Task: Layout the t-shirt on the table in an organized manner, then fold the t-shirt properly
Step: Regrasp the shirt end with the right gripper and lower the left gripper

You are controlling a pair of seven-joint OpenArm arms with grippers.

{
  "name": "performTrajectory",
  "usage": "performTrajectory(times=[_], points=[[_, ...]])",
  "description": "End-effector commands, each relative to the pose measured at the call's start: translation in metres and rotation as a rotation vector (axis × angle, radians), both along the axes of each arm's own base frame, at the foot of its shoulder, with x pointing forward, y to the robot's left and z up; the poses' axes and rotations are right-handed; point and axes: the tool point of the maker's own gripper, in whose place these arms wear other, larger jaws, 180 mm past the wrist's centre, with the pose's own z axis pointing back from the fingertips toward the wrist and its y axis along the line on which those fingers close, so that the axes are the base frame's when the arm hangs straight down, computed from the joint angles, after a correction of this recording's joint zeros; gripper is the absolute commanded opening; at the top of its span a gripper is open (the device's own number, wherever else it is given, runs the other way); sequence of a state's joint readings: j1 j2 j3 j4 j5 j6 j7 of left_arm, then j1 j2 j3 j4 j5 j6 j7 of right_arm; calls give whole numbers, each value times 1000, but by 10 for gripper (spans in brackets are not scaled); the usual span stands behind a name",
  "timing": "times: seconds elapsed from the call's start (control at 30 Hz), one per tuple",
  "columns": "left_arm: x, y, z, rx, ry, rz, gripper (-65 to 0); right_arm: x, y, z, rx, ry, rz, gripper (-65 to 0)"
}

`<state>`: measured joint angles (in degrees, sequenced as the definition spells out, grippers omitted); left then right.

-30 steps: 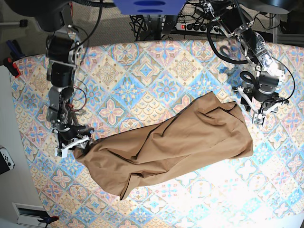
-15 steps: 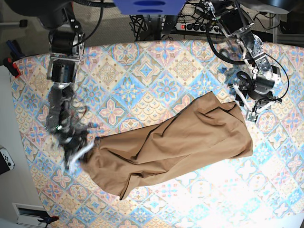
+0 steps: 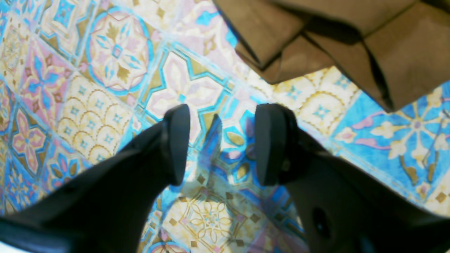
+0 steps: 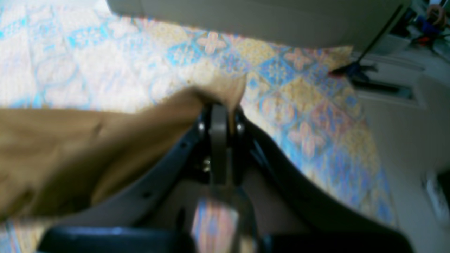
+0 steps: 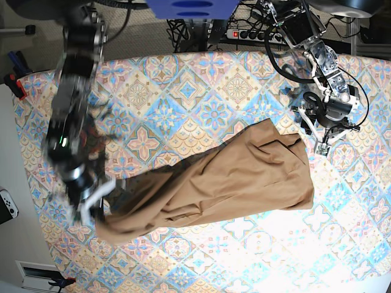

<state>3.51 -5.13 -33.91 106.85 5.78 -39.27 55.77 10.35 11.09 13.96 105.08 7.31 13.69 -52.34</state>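
The tan-brown t-shirt (image 5: 220, 180) lies bunched in a long diagonal heap across the patterned table (image 5: 201, 97). My right gripper (image 5: 98, 204), on the base view's left, is shut on the t-shirt's lower left end and holds it well off the table. In the right wrist view the right gripper (image 4: 219, 116) pinches a tan fold (image 4: 105, 140). My left gripper (image 5: 317, 137), on the base view's right, is open and empty just beside the shirt's upper right corner. In the left wrist view its fingers (image 3: 267, 140) hover over bare table, with shirt corners (image 3: 316, 42) just beyond.
The table's left edge (image 5: 24, 159) runs close to the right arm, with floor and a small white device (image 5: 7, 206) beyond it. Cables and a power strip (image 5: 247, 33) lie behind the table's far edge.
My right gripper has pulled the shirt's left end upward and leftward, stretching and shifting the cloth. My left gripper has edged slightly down and away from the shirt corner.
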Motion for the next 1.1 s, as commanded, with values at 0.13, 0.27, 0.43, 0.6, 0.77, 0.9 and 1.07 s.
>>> performTrajectory(times=[0.13, 0.27, 0.43, 0.6, 0.77, 0.9, 1.07], points=[[7, 3, 11, 11, -39, -3, -362, 9, -1, 31, -1, -92, 3, -650], [7, 2, 11, 9, -39, -6, -362, 45, -13, 28, 37, -56, -28, -650], [15, -26, -3, -4, 2, -97, -356, 62, -24, -13, 79, 74, -59, -650], [33, -53, -2, -91, -108, -135, -356, 60, -22, -22, 79, 95, -54, -377], [41, -58, -14, -138, -112, -139, -356, 39, -24, -55, 75, 166, -61, -196], [53, -56, -31, -181, -77, -127, -356, 21, -20, -57, 57, 156, -50, -204], [68, -60, -39, -223, -88, -138, -356, 20, -15, -22, 33, 59, -31, -207]])
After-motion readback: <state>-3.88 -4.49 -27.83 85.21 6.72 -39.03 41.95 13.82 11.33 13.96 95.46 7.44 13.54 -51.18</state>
